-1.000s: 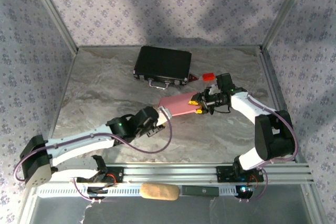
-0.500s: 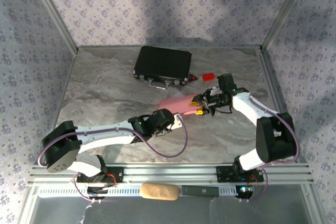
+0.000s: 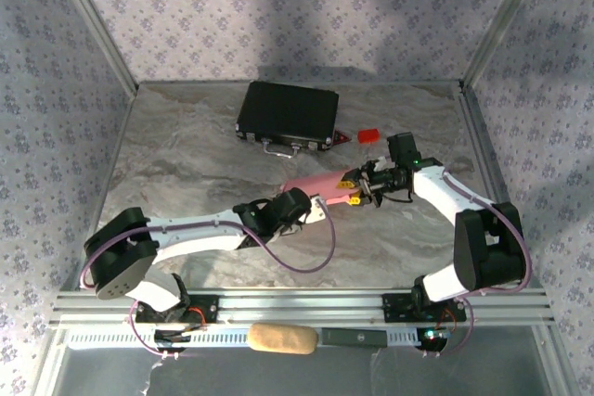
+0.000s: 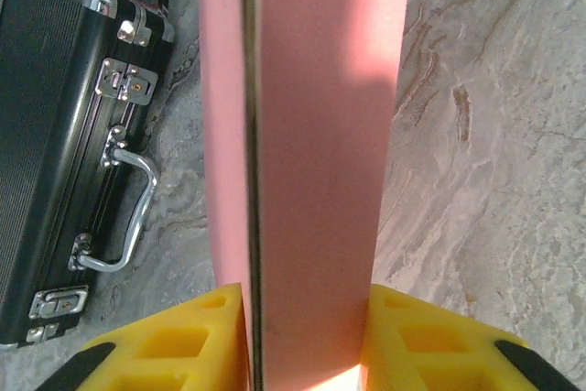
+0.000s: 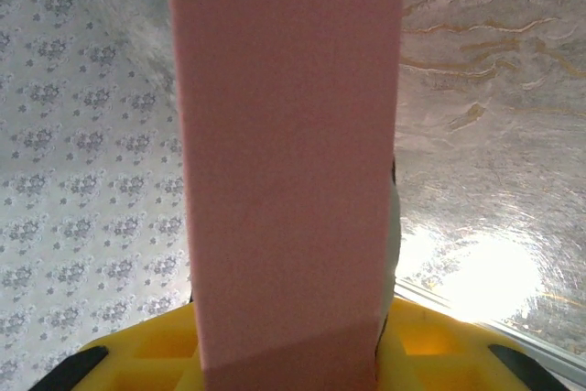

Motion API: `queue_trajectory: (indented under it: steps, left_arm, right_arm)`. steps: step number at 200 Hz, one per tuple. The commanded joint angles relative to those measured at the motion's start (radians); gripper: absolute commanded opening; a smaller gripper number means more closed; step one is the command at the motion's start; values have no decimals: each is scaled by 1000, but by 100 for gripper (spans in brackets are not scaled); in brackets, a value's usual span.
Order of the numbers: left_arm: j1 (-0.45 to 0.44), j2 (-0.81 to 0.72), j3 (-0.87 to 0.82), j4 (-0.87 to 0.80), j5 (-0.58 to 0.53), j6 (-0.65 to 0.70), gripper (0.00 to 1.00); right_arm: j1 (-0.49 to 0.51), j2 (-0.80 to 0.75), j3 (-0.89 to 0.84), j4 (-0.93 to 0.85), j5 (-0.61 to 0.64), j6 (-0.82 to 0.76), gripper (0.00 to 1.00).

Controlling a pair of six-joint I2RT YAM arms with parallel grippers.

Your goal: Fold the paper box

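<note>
The paper box (image 3: 317, 183) is a slim pink box held above the table between both arms. In the left wrist view the paper box (image 4: 311, 135) runs straight away from the camera. A dark seam runs down its left side. My left gripper (image 4: 307, 322) is shut on its near end, and both yellow fingers (image 4: 183, 341) press its sides. My left gripper (image 3: 323, 201) grips the box's lower left end. My right gripper (image 3: 351, 190) is shut on the right end. In the right wrist view the paper box (image 5: 284, 135) stands between the right gripper (image 5: 288, 350) fingers.
A black hard case (image 3: 286, 115) with metal latches lies at the back of the table, left of the box (image 4: 55, 135). A small red block (image 3: 369, 135) sits to the right of it. Patterned walls (image 3: 65, 90) close in the marble table (image 3: 186, 164).
My left arm has swung right and forward to the box's near end, and its jaws have closed on it. The right gripper has kept its hold and shifted slightly right.
</note>
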Motion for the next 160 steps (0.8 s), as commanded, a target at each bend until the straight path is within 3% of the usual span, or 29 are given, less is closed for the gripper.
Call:
queue_trajectory:
  steps: [1,20,47,72,94,130,160]
  left_arm:
    - [-1,-27,31,-19,27,-14,28]
    - [-3,-63,59,-97,58,-34,27]
    - [-2,-82,161,-336,121,-86,27]
    - [21,-59,274,-576,243,-135,27]
    - [31,-13,369,-759,319,-156,25]
    - [56,99,495,-981,383,-170,21]
    - [88,155,556,-1075,407,-152,19]
  right_arm:
    - [-7,-16,2,-5,-53,7,41]
    - [-27,-26,30,-66,-32,-51,53]
    - [-82,-124,96,-181,62,-189,62]
    - [-155,-241,138,-287,122,-287,63]
    - [-169,-348,172,-335,266,-390,63]
    - [-82,-503,84,-226,510,-535,46]
    - [114,-641,-62,-49,741,-705,43]
